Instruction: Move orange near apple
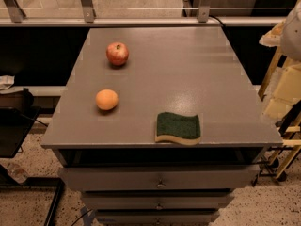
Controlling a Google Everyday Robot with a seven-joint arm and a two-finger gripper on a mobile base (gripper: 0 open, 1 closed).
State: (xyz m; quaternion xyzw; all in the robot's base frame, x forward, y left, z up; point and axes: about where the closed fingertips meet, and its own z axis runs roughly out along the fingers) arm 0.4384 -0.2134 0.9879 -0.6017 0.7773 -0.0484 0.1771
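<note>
Grey drawer cabinet [188,69] fills the view. On its top: green-and-yellow sponge [178,127] at 6 o'clock, by the front edge. Apple [117,53] at 11 o'clock, stem up. Orange [106,100] at 8 o'clock, approx 6 o'clock from apple, clearly apart. Gripper can't be made out w/in the view, so can't tell its opening or hold.

Your plain orange [106,100] sits by the desk's [188,79] left edge; the red apple [117,53], stem up, lies farther back, apart. The pincer can't be made out in the view.
</note>
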